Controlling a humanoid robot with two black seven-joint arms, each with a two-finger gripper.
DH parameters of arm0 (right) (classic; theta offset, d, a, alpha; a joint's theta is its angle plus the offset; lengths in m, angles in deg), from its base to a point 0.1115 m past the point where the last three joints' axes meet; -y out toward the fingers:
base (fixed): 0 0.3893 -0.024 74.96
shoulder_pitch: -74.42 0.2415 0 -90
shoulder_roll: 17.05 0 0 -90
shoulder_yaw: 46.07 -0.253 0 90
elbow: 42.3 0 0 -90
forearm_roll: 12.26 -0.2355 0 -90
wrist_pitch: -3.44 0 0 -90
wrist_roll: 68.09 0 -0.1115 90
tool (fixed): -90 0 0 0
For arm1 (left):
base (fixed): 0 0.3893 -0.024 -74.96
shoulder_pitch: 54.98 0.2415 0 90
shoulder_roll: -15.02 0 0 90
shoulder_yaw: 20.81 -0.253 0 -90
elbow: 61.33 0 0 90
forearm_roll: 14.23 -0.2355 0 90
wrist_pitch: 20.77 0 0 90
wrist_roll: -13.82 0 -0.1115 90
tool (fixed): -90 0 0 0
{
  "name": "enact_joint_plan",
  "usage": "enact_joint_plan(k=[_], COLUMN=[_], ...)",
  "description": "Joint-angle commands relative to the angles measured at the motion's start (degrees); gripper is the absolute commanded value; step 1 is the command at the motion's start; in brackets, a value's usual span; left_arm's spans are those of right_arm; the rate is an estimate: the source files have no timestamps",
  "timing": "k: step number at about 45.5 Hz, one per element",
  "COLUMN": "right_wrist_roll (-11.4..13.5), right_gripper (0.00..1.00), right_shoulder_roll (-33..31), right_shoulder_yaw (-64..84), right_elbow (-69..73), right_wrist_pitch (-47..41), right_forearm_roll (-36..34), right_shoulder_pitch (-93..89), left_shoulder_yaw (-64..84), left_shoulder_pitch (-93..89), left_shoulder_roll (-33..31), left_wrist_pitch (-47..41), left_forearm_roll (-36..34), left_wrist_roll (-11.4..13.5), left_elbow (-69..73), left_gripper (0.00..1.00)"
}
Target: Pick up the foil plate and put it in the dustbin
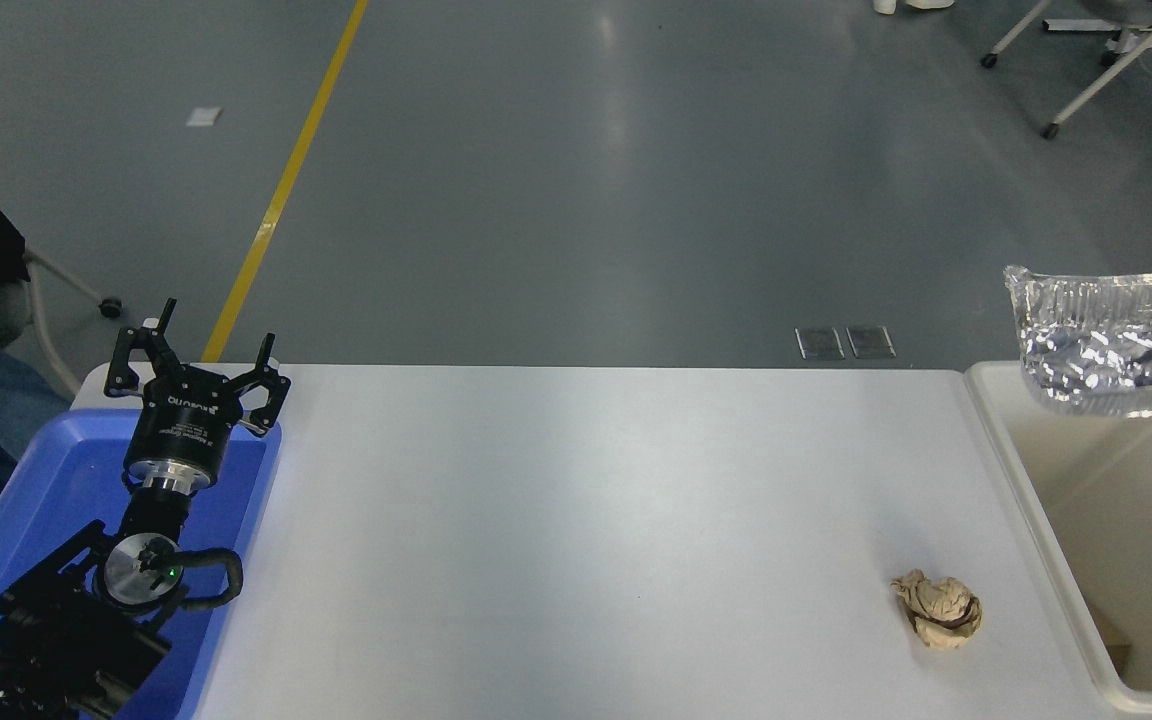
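White table (586,520) with a crumpled brown paper ball (938,608) near its right edge, blue plastic tray (26,500) at the left end, grey floor beyond with a yellow line (281,190), two small floor plates (844,341), wheeled chair legs (1106,60) top right.

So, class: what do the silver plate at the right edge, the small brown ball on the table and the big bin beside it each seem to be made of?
The foil plate looks like thin aluminium foil: mirror-bright, crinkled, with a ribbed rim. The brown ball seems to be crumpled paper: matte, with folded creases. The dustbin is probably moulded plastic: smooth, cream-white, with a thick rounded rim.
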Motion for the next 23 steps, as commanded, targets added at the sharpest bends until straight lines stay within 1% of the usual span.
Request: enact_joint_plan(k=[1,6,12,19,23], right_wrist_roll=[0.3,0.9,3.9,9.0,10.3], right_gripper=[0.0,0.0,0.0,0.0,0.0], right_shoulder_roll=[-3.7,2.7,10.6,15.5,17.6], right_shoulder_yaw=[-25.1,-41.2,-55.7,-62.0,-62.3], right_elbow=[-19.0,-28.0,-39.5,-41.9,-41.9], right_wrist_pitch=[12.0,14.5,14.8,15.6,18.3], right_forearm_roll=[1.0,-0.2,-2.2,-7.9,-11.9], right_shoulder_pitch=[-38.3,-55.3,-67.3,-70.8,-72.1], left_shoulder_yaw=[0.1,0.1,0.0,0.0,0.1], left_shoulder_pitch=[0.0,0.0,0.0,0.0,0.0], left_shoulder_roll=[0.0,0.0,0.0,0.0,0.0], left_wrist_pitch=[0.0,0.0,0.0,-0.1,-0.1], left_forearm_roll=[0.0,0.0,0.1,0.1,0.1], left_wrist_roll=[0.0,0.0,0.0,0.0,0.0], left_elbow=[0.0,0.0,0.0,0.0,0.0], left_gripper=[1.0,1.0,1.0,1.0,1.0])
